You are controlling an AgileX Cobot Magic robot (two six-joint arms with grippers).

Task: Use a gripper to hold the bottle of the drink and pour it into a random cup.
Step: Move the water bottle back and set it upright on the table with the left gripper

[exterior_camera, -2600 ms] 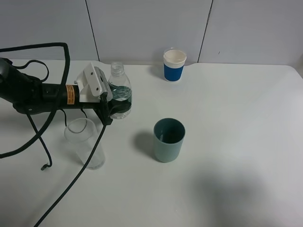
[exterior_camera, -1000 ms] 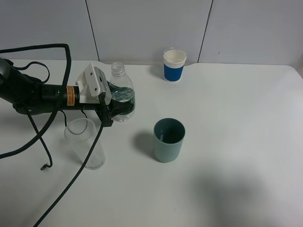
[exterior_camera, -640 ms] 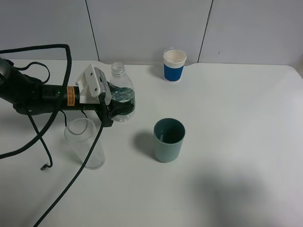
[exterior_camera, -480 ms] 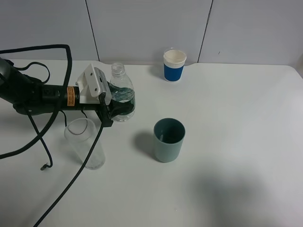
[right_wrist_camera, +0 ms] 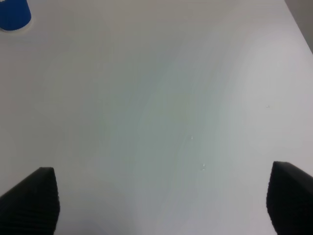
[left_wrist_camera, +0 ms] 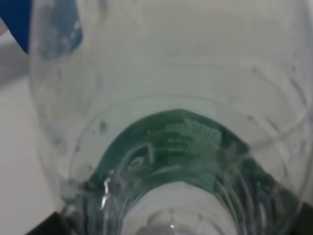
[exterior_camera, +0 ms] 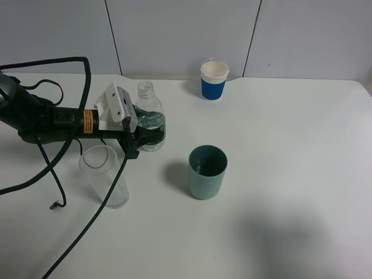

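Note:
The clear bottle (exterior_camera: pixel 149 114) with a dark green label and no cap stands upright at the left of the white table. My left gripper (exterior_camera: pixel 149 133) is shut on its lower body from the left. In the left wrist view the bottle (left_wrist_camera: pixel 176 147) fills the frame, label facing me. The teal cup (exterior_camera: pixel 207 172) stands upright to the right of the bottle and nearer the front, apart from it. My right gripper (right_wrist_camera: pixel 161 200) is open and empty over bare table; it does not show in the exterior high view.
A clear tumbler (exterior_camera: pixel 105 177) stands just in front of my left arm, with the black cable (exterior_camera: pixel 87 221) trailing across it. A blue paper cup (exterior_camera: pixel 214 80) with a white rim stands at the back middle; it also shows in the right wrist view (right_wrist_camera: pixel 13 13).
My left gripper and the bottle have shifted slightly toward the front. The cups have not moved.

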